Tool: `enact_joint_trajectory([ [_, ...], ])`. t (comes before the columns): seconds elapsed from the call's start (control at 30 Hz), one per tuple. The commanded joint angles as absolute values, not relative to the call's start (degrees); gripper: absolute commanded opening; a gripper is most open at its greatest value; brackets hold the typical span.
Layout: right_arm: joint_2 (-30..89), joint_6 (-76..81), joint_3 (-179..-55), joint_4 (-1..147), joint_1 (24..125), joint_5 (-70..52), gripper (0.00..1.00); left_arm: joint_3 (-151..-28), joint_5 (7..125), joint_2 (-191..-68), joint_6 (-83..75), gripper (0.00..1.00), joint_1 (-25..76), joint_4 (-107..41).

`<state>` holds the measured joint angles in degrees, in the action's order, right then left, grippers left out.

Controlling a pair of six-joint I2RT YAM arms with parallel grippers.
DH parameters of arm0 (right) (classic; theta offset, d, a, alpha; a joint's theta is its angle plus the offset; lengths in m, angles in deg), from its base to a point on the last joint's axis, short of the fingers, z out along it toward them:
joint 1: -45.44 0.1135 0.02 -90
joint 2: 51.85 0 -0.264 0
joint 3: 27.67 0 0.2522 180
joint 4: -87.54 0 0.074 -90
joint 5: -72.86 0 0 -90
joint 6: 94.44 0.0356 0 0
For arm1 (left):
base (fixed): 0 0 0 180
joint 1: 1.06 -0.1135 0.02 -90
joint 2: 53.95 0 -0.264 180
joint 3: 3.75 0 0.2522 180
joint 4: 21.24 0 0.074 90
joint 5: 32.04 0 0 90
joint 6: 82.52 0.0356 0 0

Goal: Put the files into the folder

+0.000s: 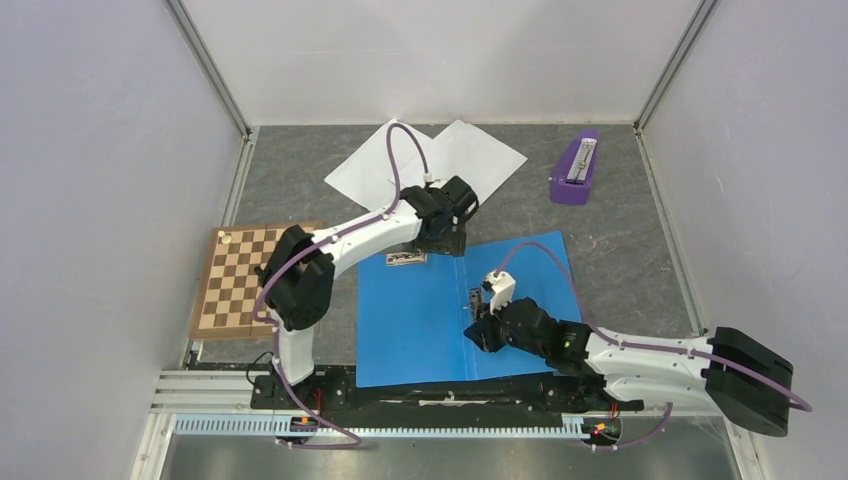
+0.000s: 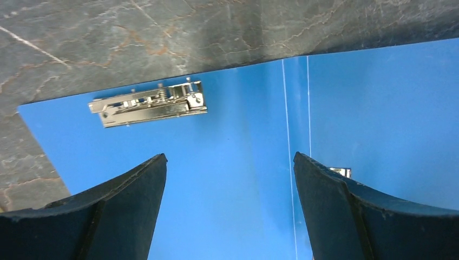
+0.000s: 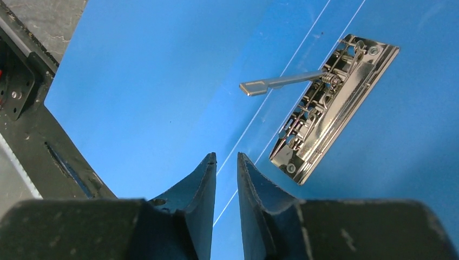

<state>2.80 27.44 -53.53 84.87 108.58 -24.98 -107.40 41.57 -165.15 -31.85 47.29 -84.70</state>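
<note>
From above, the blue folder (image 1: 460,310) lies open and flat on the grey worktop (image 1: 620,250), near the arm bases. The files (image 1: 430,160) lie fanned at the far side, well apart from it. A chessboard (image 1: 240,280) sits to the left, a purple object (image 1: 576,168) far right.

The left wrist view shows the left gripper (image 2: 230,162) over the folder's far edge, its fingers (image 2: 130,189) spread wide and holding nothing, a metal clip (image 2: 149,103) beyond them.

The right wrist view shows the right gripper (image 3: 226,160) with fingers (image 3: 203,179) nearly together, a slim gap between, nothing pinched, beside the second clip (image 3: 330,108) with its lever raised.
</note>
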Motion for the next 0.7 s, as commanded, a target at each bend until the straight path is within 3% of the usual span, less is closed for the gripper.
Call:
enact_joint_trajectory([
  [0.0,6.3,27.7,-58.2,89.2,107.9,-27.2,0.24,-105.7,39.9,-158.5,-33.5,0.93,45.7,-84.3],
  [0.67,21.1,21.5,-68.6,88.4,96.6,-25.2,0.23,-99.0,39.0,-149.8,-32.0,0.93,42.5,-83.9],
])
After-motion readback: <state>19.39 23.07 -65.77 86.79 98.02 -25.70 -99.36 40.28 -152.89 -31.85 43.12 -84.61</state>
